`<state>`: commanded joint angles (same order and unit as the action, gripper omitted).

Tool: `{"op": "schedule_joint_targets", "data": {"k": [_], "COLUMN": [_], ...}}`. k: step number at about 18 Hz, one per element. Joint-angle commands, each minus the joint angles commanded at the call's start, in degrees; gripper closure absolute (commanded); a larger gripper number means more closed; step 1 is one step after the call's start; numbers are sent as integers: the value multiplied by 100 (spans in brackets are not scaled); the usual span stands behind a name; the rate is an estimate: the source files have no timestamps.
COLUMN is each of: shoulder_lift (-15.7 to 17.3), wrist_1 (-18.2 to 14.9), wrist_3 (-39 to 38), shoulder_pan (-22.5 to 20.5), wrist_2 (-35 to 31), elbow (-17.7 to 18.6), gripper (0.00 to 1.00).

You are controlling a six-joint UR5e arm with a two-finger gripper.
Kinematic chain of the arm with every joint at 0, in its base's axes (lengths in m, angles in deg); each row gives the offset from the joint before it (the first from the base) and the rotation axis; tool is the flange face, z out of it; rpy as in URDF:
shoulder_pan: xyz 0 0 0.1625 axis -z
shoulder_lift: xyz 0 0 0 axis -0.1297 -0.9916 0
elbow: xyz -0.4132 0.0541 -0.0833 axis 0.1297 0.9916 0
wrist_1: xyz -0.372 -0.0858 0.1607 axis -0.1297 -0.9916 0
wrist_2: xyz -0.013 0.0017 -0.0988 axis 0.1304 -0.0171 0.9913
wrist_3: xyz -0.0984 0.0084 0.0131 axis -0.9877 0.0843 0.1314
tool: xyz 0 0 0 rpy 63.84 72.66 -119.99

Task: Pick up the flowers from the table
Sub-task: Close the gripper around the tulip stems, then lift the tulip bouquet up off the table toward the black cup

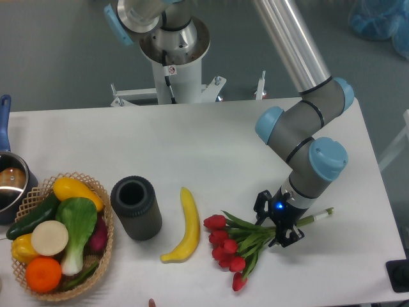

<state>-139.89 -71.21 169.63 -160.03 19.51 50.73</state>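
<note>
The flowers (229, 248), red tulips with green leaves and long green stems, lie on the white table (192, 144) at the front right, heads pointing left. My gripper (276, 221) is down over the stems just right of the leaves. One black finger stands on the far side of the stems and one on the near side. A gap shows between the fingers and the stems, so the gripper is open. The stem ends (323, 213) stick out to the right of it.
A yellow banana (184, 227) lies just left of the tulip heads. A dark cylindrical cup (135, 208) stands further left, then a wicker basket (39, 189) of vegetables and a pot (9, 182) at the left edge. The table's front edge runs close below the flowers.
</note>
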Motion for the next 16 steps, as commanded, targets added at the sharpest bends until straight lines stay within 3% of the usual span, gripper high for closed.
{"op": "schedule_joint_targets", "data": {"k": [16], "shoulder_lift": [44], "wrist_1": [-17], "wrist_3": [-9], "shoulder_pan": [-9], "wrist_2": [9], "elbow": [18], "gripper": [65]}}
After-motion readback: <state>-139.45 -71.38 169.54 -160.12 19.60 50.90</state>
